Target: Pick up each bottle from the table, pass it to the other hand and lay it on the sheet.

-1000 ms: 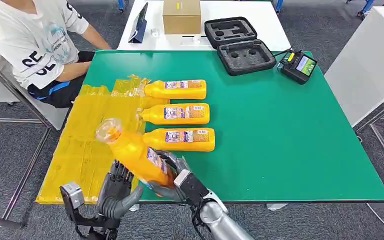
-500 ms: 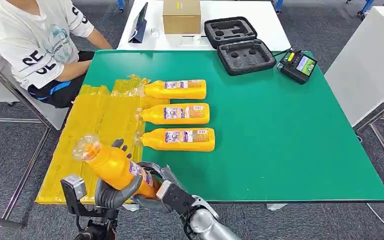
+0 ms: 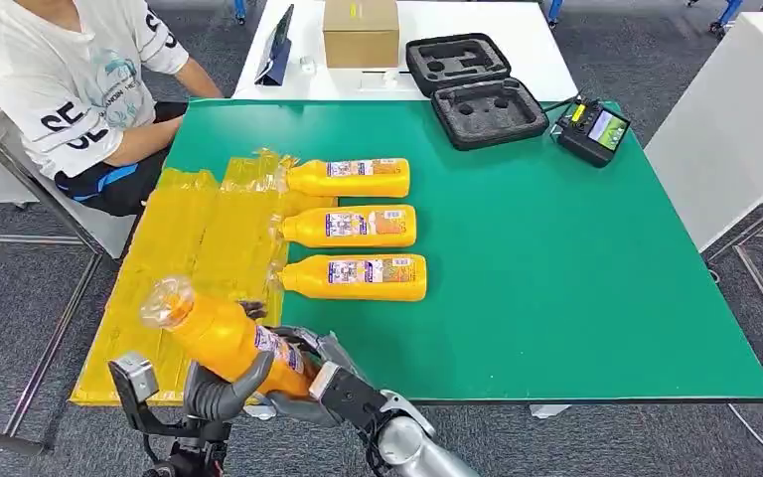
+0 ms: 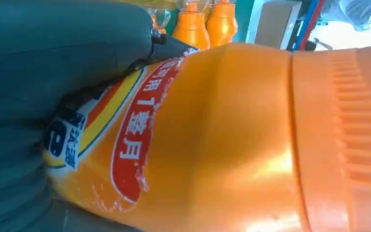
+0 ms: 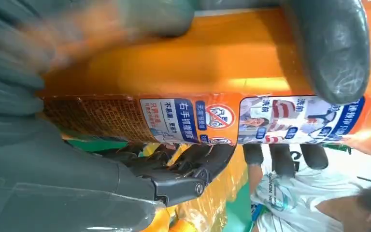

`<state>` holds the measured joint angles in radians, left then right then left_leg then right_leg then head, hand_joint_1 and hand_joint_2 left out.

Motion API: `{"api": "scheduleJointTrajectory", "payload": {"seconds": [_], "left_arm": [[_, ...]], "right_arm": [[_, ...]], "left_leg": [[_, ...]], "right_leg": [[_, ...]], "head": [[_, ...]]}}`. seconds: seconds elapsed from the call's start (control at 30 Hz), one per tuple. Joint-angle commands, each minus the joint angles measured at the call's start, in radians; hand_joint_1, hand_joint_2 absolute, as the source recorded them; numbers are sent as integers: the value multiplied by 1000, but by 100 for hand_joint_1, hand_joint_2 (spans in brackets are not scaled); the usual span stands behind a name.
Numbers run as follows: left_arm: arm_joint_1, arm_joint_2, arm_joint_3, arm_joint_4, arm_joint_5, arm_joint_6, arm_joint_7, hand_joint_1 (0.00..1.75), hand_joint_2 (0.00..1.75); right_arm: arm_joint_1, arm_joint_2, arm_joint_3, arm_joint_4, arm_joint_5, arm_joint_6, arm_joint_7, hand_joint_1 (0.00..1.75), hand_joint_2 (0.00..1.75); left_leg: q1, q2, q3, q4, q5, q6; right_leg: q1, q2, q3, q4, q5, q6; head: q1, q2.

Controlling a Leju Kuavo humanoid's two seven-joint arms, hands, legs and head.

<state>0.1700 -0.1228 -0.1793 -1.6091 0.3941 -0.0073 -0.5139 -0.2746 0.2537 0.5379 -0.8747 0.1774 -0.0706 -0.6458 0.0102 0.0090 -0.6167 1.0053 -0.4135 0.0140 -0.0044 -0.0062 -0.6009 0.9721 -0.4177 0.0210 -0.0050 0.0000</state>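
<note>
Both hands are wrapped round one orange bottle (image 3: 221, 336) in the head view, left hand (image 3: 221, 390) and right hand (image 3: 320, 383) gripping it, tilted, over the table's (image 3: 556, 258) near edge beside the yellow sheet (image 3: 199, 258). Left wrist view: the label is seen pressed against grey fingers (image 4: 53, 58). Right wrist view: a thick thumb (image 5: 331, 48) is clamped over the bottle.
</note>
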Motion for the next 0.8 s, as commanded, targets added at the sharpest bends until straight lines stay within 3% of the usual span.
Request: {"api": "scheduleJointTrajectory", "payload": {"seconds": [0.03,0.17,0.23,0.3,0.33,0.6,0.8], "left_arm": [[-30,6,-10,29,15,-17,-5,175,175],[-31,7,-6,29,6,-13,-9,175,175],[-31,6,-5,28,-13,11,-15,175,175],[-27,5,-1,21,-30,30,-20,175,175],[-24,4,3,15,-41,46,-21,175,175],[-24,6,5,10,-73,78,-30,175,175],[-21,4,26,4,-137,157,-52,175,175]], "right_arm": [[-18,-21,38,57,21,-3,-1,175,175],[-21,-21,38,57,39,-25,1,175,175],[-20,-22,40,51,60,-58,10,0,175],[-19,-22,39,38,77,-94,11,0,175],[-13,-23,34,13,86,-126,11,0,0],[-4,-30,32,-33,104,-166,16,0,0],[47,-73,30,-254,132,-198,46,0,0]], "left_leg": [[0,-2,3,-1,-1,0],[0,-3,5,-2,-1,-1],[0,-2,4,-1,-1,0],[0,-2,4,-1,-1,0],[0,-2,6,-1,-2,0],[0,-2,3,-1,-1,0],[0,-2,1,0,-1,0]], "right_leg": [[0,-1,4,-1,-1,0],[0,-1,6,-1,-2,-1],[0,-1,4,-1,-1,0],[0,-1,4,-1,-1,0],[0,-1,6,-1,-2,-1],[0,-1,4,-1,-1,0],[0,-2,2,0,-1,0]], "head": [[0,0],[0,0],[0,0],[0,0],[0,0],[0,0],[0,0]]}}
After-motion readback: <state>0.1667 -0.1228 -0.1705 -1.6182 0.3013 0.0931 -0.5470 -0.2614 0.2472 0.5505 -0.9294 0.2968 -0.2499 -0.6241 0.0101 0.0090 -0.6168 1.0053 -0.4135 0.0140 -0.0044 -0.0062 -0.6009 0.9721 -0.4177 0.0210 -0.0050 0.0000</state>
